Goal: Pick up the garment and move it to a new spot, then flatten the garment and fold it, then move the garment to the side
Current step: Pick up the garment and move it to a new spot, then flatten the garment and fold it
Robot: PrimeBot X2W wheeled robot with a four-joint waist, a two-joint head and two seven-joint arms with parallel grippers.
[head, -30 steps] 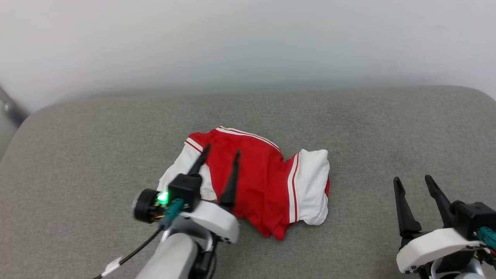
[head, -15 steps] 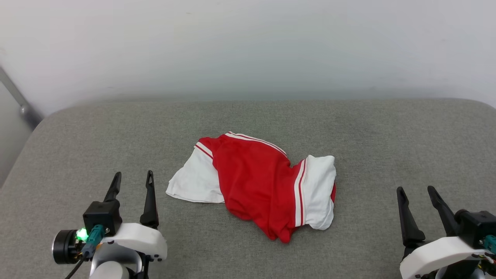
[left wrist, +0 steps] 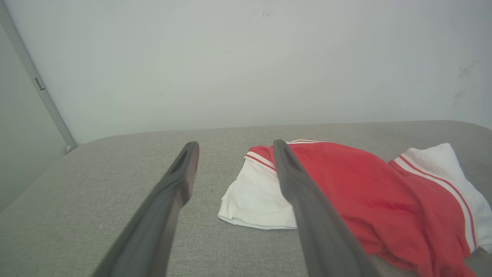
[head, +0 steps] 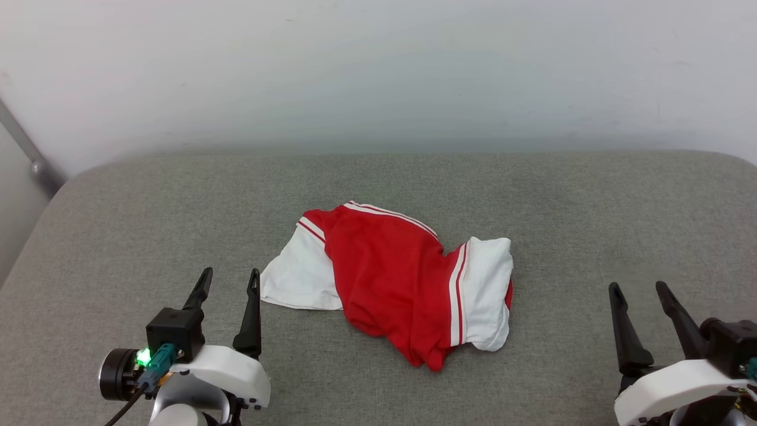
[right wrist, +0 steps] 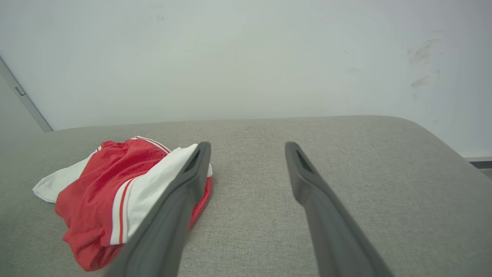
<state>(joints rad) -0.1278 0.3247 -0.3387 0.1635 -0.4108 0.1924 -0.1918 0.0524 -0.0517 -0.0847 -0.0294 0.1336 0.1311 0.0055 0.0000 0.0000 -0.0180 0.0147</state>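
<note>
The red jersey shirt [head: 384, 278] is lying crumpled in the middle of the grey upholstered worktop [head: 118, 213], nearer the left jaws than the right jaws. Going across the head view, the left white sleeve [head: 295, 284] is spreading flat at one end and the red body is bunching in soft folds in the middle. The right white sleeve [head: 488, 284] is folding over the other end, beside a red-and-white stripe [head: 456, 296]. A striped trim [head: 390, 214] is edging the far side, and a red fold [head: 427, 355] is poking toward the robot

At the far left a grey metal rail [head: 29, 157] is slanting along the pale wall [head: 378, 71], which is rising behind the worktop. The left jaws are standing wide and holding nothing, their dark fingers [head: 253, 313] sitting near the left white sleeve with one just covering its tip in the head view. The right jaws are likewise standing wide and empty, their fingers [head: 627, 331] well apart from the shirt. In the left wrist view one finger [left wrist: 307, 215] is crossing in front of the shirt [left wrist: 384, 192]. In the right wrist view a finger [right wrist: 173, 215] is covering part of the right white sleeve [right wrist: 153, 184]

The shirt's long axis is running left to right across the worktop, dipping slightly toward the robot at the right end, with each sleeve pointing outward
</note>
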